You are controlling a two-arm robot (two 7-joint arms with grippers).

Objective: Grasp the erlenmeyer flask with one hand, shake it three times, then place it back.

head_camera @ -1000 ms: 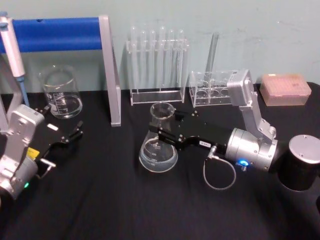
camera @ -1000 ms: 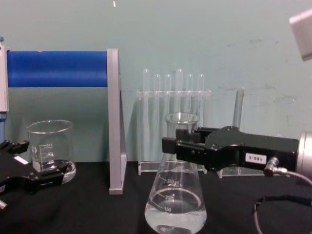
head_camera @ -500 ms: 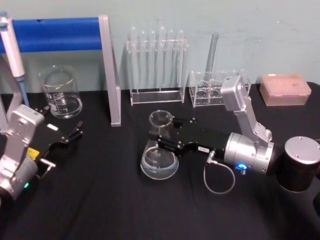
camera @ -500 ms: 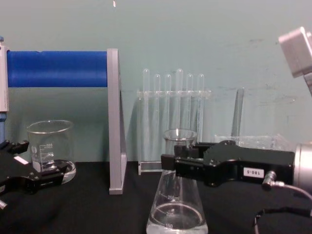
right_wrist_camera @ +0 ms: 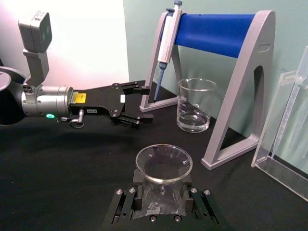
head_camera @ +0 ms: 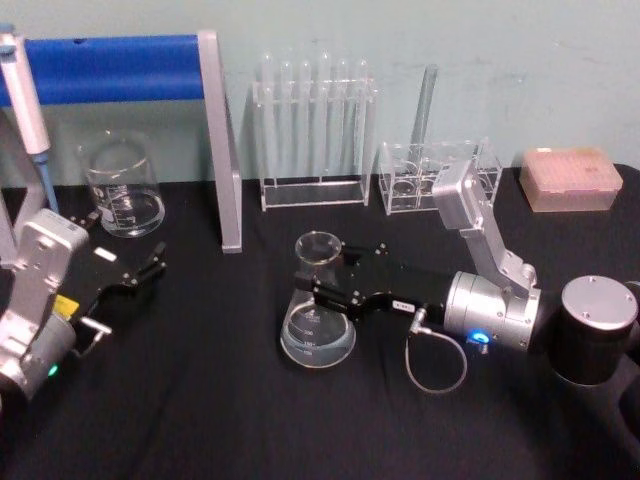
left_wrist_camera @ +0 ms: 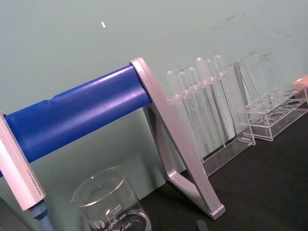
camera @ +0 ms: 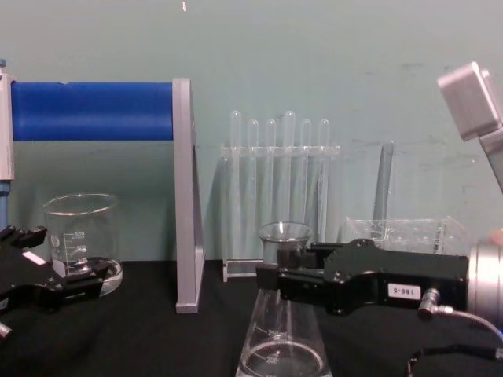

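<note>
Where the black tablecloth (head_camera: pixel 200 410) lies nearest the robot, the left gripper (head_camera: pixel 152 268) rests low at the left side, its fingers spread wide apart with nothing between them. A little farther in, near the middle of the cloth, the right gripper (head_camera: pixel 325 285) reaches in from the right and is closed narrow on the neck of the erlenmeyer flask (head_camera: pixel 318 332). The flask stands upright, its flared rim just above the black fingers and its wide base below them, with a shallow pool of clear liquid in the bottom. Whether the base touches the cloth cannot be told, as the chest view cuts it off. A thin grey cable loop (head_camera: pixel 436 362) hangs from the right wrist beside the flask.

Farther back on the left stands a glass beaker (head_camera: pixel 122 186) with printed graduations, under the blue bar of a pipette stand (head_camera: pixel 110 68) on which a pipette (head_camera: pixel 28 110) hangs. Behind the flask, against the pale green wall, is a clear rack of test tubes (head_camera: pixel 312 130). To its right is a lower acrylic rack (head_camera: pixel 430 176) with one tall tube, and at the far right a pink tip box (head_camera: pixel 568 178).
</note>
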